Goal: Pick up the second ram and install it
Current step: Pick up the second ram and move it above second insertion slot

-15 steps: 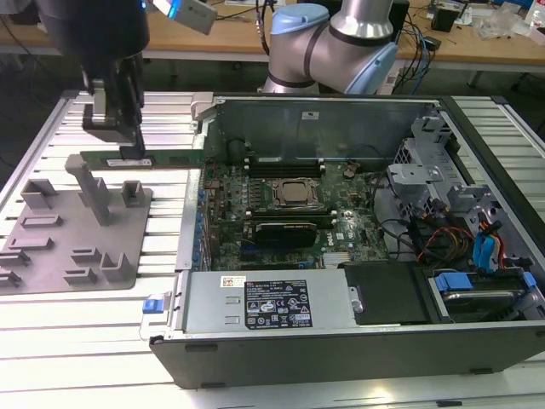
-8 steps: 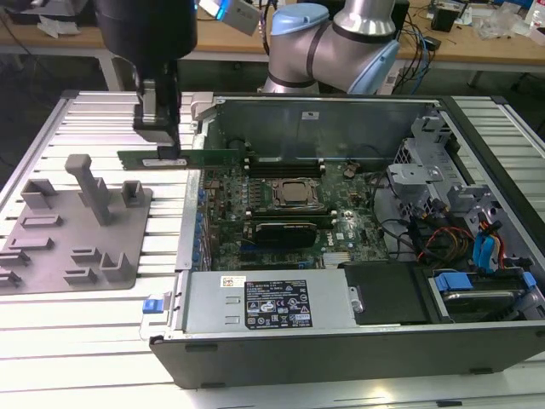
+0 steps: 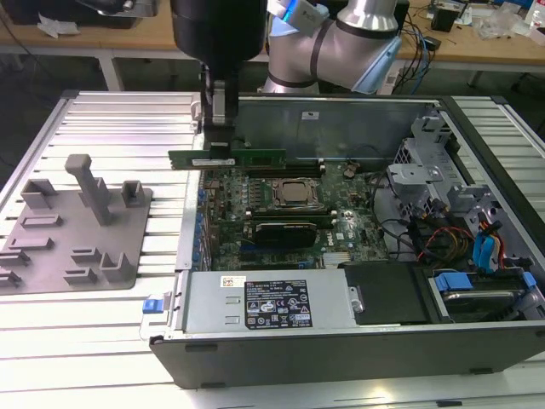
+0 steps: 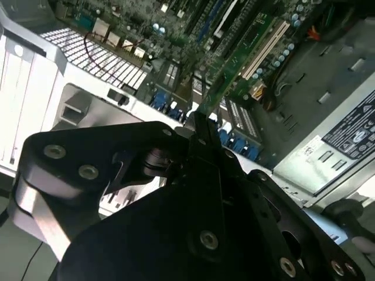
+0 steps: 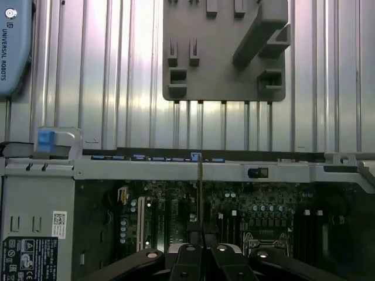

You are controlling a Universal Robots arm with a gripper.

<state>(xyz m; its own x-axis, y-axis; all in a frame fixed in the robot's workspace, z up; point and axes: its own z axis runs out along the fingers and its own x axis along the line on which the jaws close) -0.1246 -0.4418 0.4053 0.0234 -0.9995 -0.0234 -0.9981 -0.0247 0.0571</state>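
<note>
Above the green motherboard (image 3: 362, 200), the black two-finger gripper (image 3: 220, 152) clamps the second ram (image 3: 260, 157), a long flat green stick, which by my judgement wants to be level and square to that board.

Our arm up close: silver, pale blue and black.

We see the arm (image 3: 362, 34) as silver-grey rounded joints with pale blue end caps and a dark ring between segments. In the first wrist view, one blue cap (image 5: 12, 47) carries dark lettering. A wide, glossy black cylindrical housing (image 3: 219, 30) tops the gripper (image 3: 218, 152), which is slim and dark. In both wrist views we find its black linkage bars (image 4: 202, 234) studded with round silver screws (image 5: 152, 256). In the second wrist view, a matt black plate (image 4: 70, 161) bears two more, above a grey bracket (image 4: 35, 205).
</note>
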